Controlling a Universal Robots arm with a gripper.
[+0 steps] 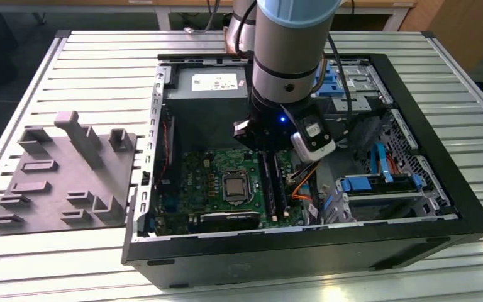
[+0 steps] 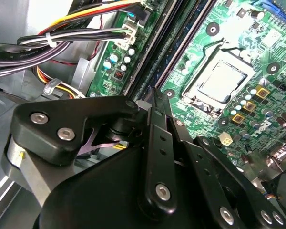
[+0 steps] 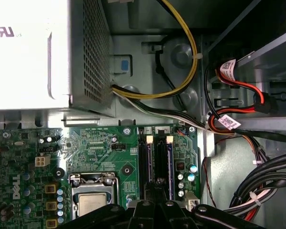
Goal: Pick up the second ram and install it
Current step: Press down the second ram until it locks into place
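My gripper [image 2: 155,102] hung low inside the computer case [image 1: 409,94], fingers [image 2: 158,143] pressed together above the memory stick [image 1: 268,182], which stood upright in its motherboard [image 3: 100,148] slot, seemingly for pushing it home.

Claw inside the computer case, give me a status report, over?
Claw low over the memory slots on the motherboard. Second ram: can make it out under the claw. Cables near the slots' end, apart from the claw.

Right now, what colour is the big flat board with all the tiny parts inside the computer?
Green; the board shows best in the first wrist view.
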